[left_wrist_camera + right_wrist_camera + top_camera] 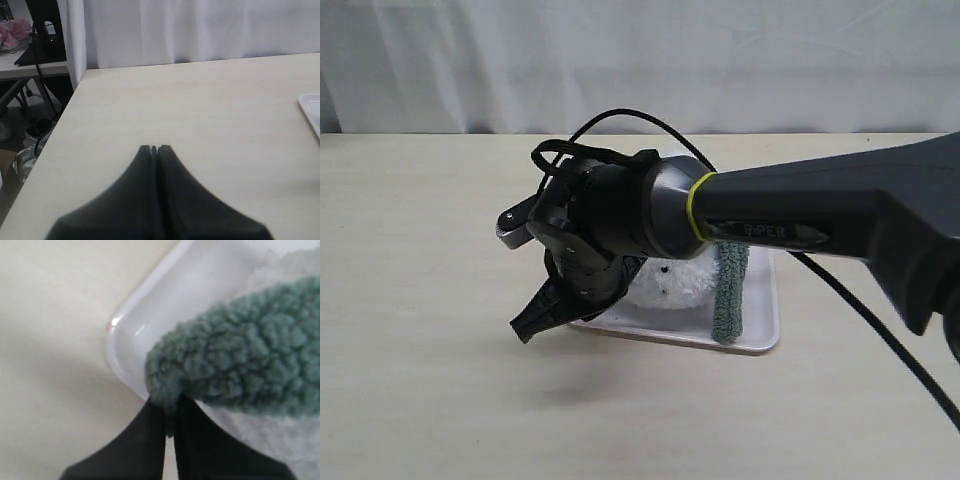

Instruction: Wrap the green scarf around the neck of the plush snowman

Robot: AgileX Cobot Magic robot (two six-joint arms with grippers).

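Right claw [170, 412] pinches one fuzzy end of the green scarf [240, 360] at a corner of the white tray [145, 305].

The plush snowman [670, 282] sits in the tray on the tabletop [420, 250], partly hidden behind the right arm [820, 205]. A strip of scarf lies just right of the snowman, reaching the tray's near edge. The left claw [155, 148] is squeezed shut with nothing in it, over bare tabletop left of the tray.
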